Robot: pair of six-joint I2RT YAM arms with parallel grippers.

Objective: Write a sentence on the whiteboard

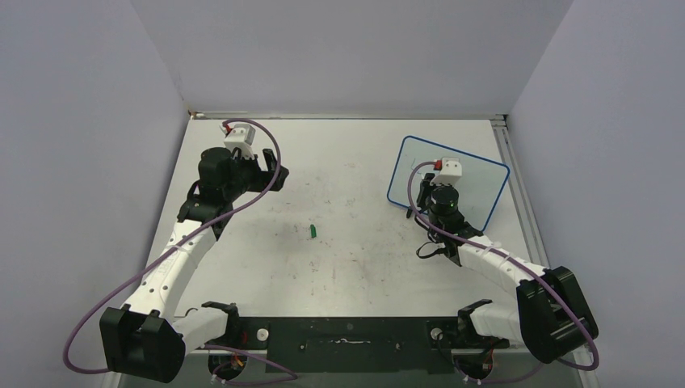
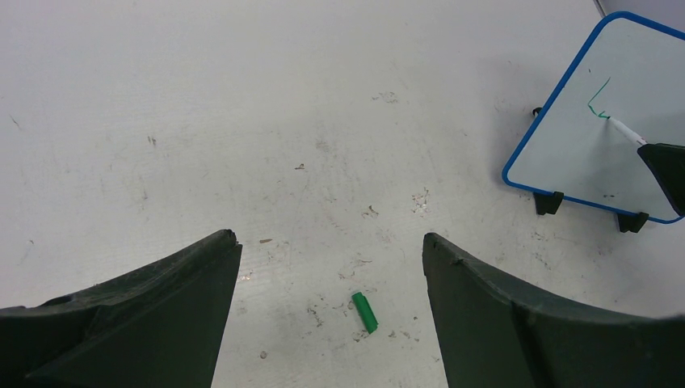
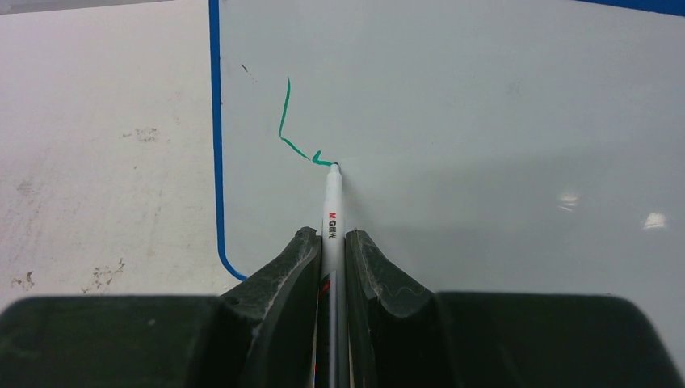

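The whiteboard (image 1: 476, 190) lies at the right of the table, white with a thin blue rim (image 3: 216, 145); it also shows in the left wrist view as the whiteboard (image 2: 590, 153). My right gripper (image 3: 332, 236) is shut on a white marker (image 3: 332, 210), whose tip touches the board. Of the sentence only a green "L" stroke and a small curl (image 3: 289, 129) show, also visible as green marks (image 2: 598, 101). My left gripper (image 2: 331, 246) hangs open over the left half of the table, holding nothing.
A green marker cap (image 1: 313, 231) lies on the table between the arms, seen below my left fingers as the cap (image 2: 364, 312). The board has black feet (image 2: 548, 202) on its near edge. Grey walls enclose the table on three sides.
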